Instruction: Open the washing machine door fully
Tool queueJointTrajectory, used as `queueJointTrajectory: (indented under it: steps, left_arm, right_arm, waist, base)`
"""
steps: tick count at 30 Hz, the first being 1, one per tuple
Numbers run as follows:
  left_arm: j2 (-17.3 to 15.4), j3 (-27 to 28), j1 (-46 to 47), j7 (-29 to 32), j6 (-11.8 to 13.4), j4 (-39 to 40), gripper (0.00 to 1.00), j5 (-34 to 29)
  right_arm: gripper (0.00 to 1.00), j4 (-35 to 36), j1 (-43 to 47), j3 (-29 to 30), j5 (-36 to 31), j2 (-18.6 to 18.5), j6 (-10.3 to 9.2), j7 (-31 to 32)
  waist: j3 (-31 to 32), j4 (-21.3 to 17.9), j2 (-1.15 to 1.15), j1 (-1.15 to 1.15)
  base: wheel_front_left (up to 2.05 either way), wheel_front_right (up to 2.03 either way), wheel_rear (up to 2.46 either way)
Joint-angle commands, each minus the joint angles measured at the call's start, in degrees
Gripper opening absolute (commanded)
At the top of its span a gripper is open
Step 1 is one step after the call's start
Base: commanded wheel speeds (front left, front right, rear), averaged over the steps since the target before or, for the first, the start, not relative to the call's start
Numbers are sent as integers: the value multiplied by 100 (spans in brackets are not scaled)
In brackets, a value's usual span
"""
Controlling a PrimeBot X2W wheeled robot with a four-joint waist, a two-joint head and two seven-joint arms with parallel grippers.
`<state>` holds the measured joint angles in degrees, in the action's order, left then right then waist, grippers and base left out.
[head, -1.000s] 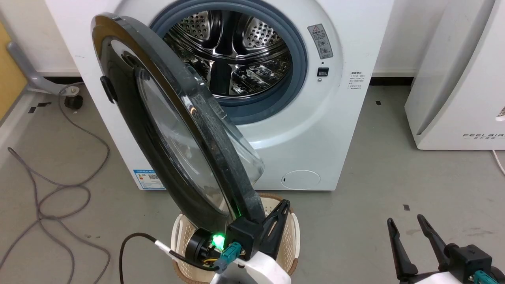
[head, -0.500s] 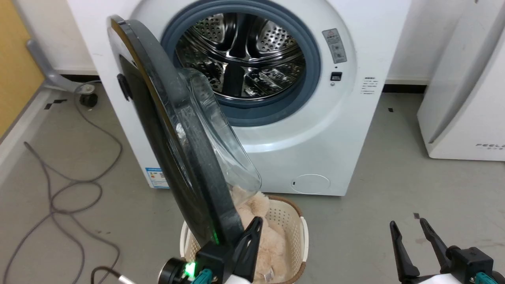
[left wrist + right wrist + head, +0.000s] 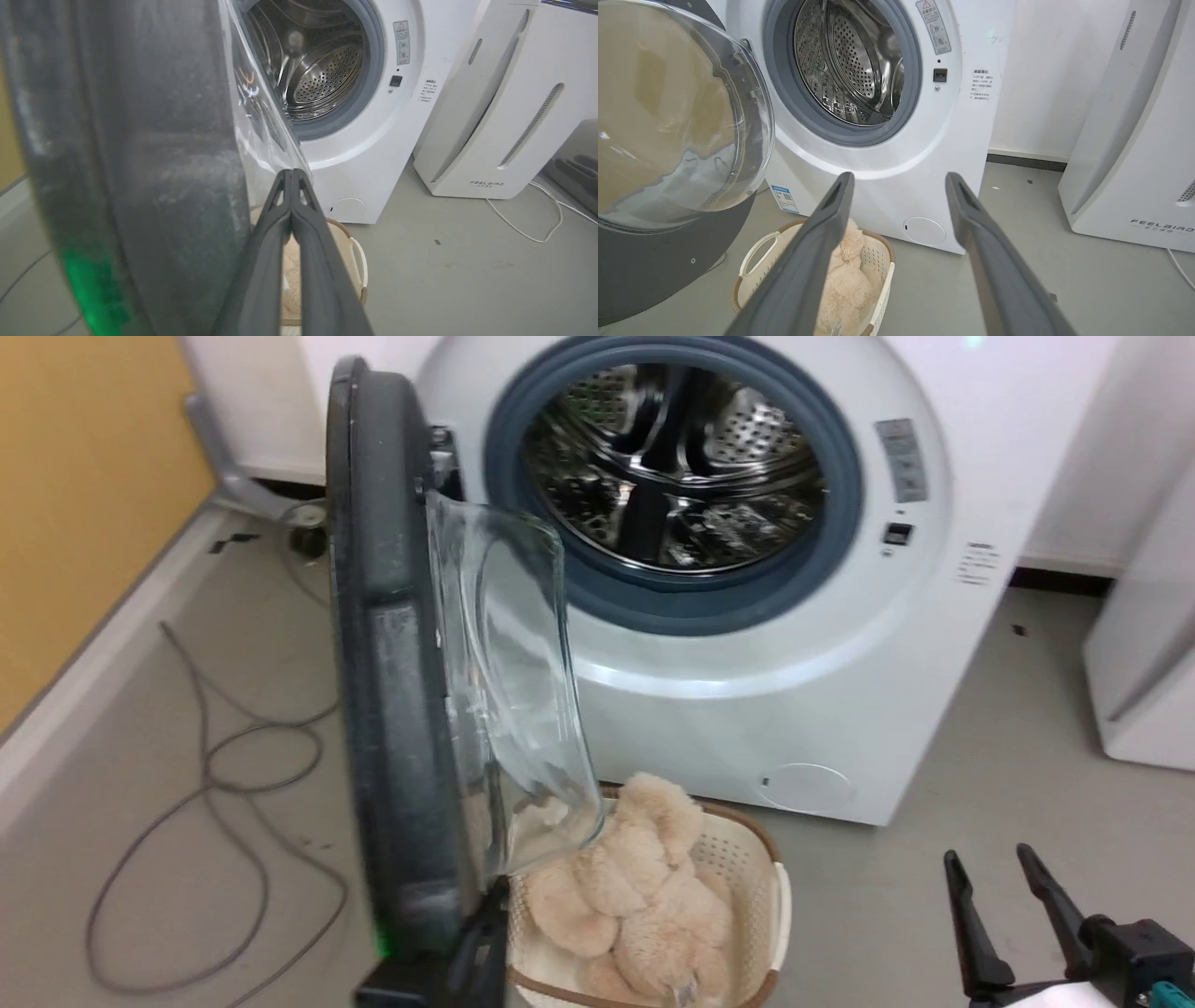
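The white washing machine (image 3: 840,709) stands with its steel drum (image 3: 672,476) exposed inside the blue-grey gasket. The washing machine door (image 3: 392,663) stands out edge-on from its left side, dark-grey inner face toward the drum, clear glass bowl (image 3: 504,691) bulging right. At the door's lower edge my left gripper (image 3: 490,915) is shut, and its fingers (image 3: 292,210) lie pressed together alongside the door's inner face (image 3: 140,140), tips by the bowl's rim. Low at the right my right gripper (image 3: 994,868) hangs open and apart from the machine; its spread fingers (image 3: 822,242) frame the machine's front (image 3: 896,186).
A cream basket (image 3: 775,887) holding a beige plush toy (image 3: 644,887) sits on the floor below the door and in front of the machine. The white FEELBIRD appliance (image 3: 490,116) stands to the right. Grey cables (image 3: 215,784) loop on the floor left, beside a yellow wall (image 3: 84,476).
The door has swung further out, from slanted across the drum to edge-on. My left gripper went with it, low in the view. The head camera has shifted. The right gripper keeps its place.
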<state>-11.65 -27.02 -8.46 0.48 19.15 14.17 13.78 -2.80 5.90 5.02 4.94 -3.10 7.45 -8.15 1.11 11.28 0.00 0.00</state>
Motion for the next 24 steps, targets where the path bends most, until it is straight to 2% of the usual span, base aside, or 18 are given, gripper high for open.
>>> queueJointTrajectory:
  steps: [1, 7, 13, 19, 24]
  left_arm:
    - [-72, 106, -81, -20, 71, 49, 0, -26]
    - [-357, 485, -208, -77, 254, 220, 0, -70]
    - [-627, 1071, -119, -347, 334, 24, 0, 70]
    - [-811, 1760, 125, -884, 229, -657, 0, 485]
    - [-957, 2249, 484, -1318, -77, -1304, 0, 875]
  right_arm:
    - [100, 63, 130, 19, -36, 23, 3, 5]
    - [100, 242, 168, 126, -31, 23, 3, 86]
    - [100, 397, 124, 92, -69, 23, 3, 86]
    - [100, 553, 104, 18, -73, 23, 3, 129]
    - [100, 696, 116, -9, -70, 23, 3, 193]
  waist:
    - [10, 157, 0, 0]
    - [-35, 499, 0, 0]
    - [-95, 627, 0, 0]
    - [-138, 594, 0, 0]
    - [-185, 536, 0, 0]
  base:
    - [0, 0, 0]
    - [0, 0, 0]
    - [0, 0, 0]
    - [0, 0, 0]
    - [0, 0, 0]
